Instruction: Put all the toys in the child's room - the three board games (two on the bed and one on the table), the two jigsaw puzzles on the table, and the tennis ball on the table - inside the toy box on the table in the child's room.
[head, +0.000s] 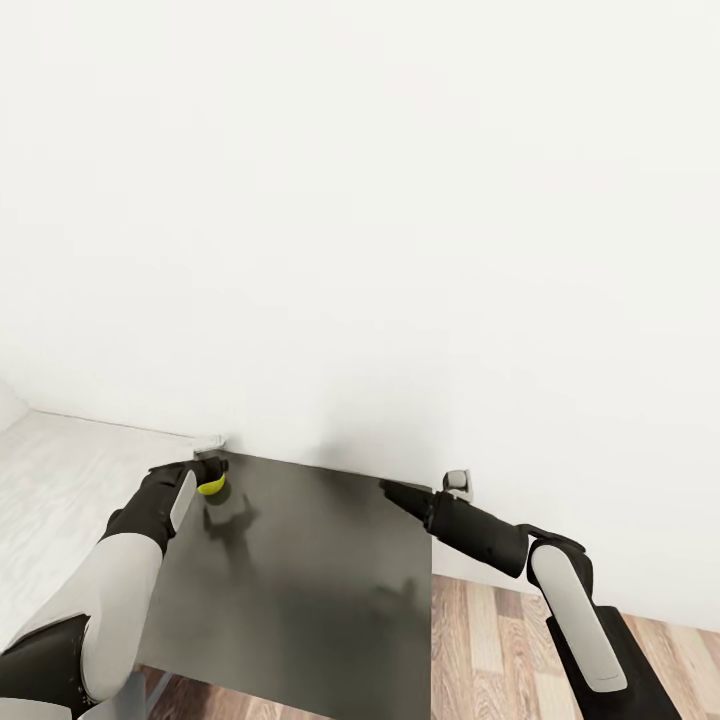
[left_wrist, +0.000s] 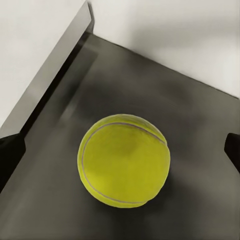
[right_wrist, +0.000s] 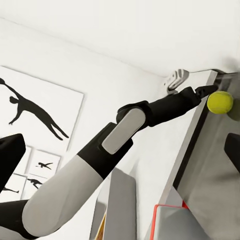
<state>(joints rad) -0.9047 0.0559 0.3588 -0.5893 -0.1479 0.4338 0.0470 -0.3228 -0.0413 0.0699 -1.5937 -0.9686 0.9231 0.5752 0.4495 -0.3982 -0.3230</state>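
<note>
Ball (head: 211, 486) sits at the far left corner of a dark grey surface, right at the tip of the left hand (head: 207, 470), up against the white wall (head: 400, 200). The right hand (head: 392, 490) hangs over the far right part of that surface; can't tell how wide it is.

Left wrist view: tennis ball (left_wrist: 123, 160) resting on the dark surface, dark fingertip (left_wrist: 233, 150) off to each side, so the hand looks spread with nothing gripped.

Right wrist view: left arm (right_wrist: 100, 165) stretches to the ball (right_wrist: 220, 101), silhouette pictures (right_wrist: 35, 115) on the wall.
</note>
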